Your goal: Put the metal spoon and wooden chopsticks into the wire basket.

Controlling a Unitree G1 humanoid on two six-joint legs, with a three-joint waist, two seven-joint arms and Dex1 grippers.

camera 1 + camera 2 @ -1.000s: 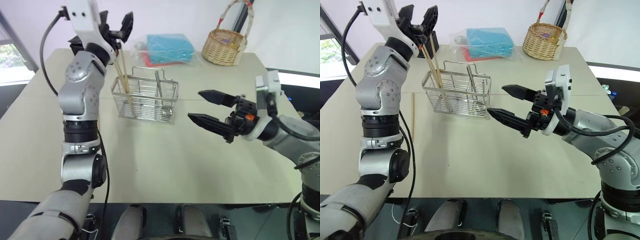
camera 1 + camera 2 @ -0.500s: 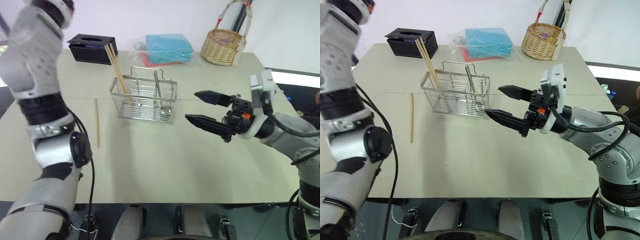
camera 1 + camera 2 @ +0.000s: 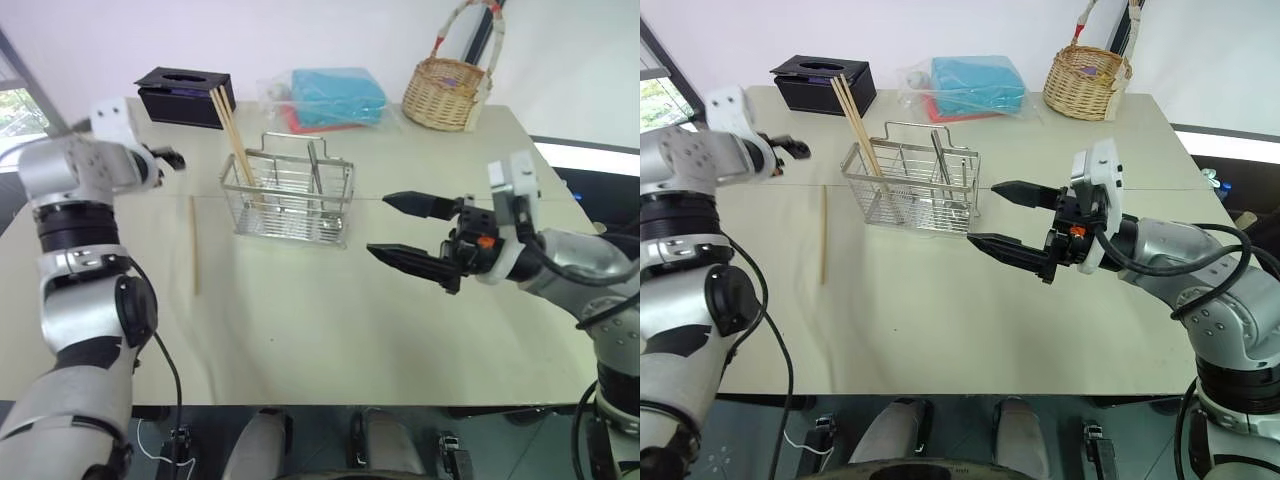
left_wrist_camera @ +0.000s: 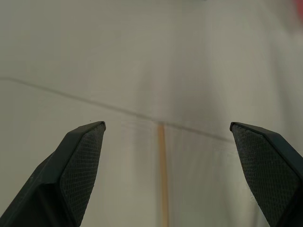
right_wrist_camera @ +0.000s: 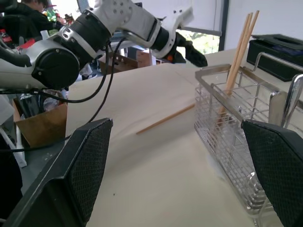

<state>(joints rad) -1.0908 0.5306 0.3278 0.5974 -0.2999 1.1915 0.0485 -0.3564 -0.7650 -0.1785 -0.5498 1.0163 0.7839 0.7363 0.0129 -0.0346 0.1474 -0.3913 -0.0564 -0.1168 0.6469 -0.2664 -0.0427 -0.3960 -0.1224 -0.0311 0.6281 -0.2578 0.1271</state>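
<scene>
Both claws wide open and empty, left claw (image 3: 790, 148) above a stray chopstick (image 3: 194, 245) beside the wire basket (image 3: 290, 203), right claw (image 3: 400, 228) near it.

The spoon (image 3: 318, 175) shows you only its handle in the basket (image 3: 290, 200); its bowl is lost behind wires. In the left wrist view, a blurred chopstick (image 4: 163, 175) runs off the frame's edge.

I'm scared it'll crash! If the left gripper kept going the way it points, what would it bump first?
Probably the loose wooden chopstick lying on the table; it sits between the left gripper's open fingers, though depth is unclear.
</scene>
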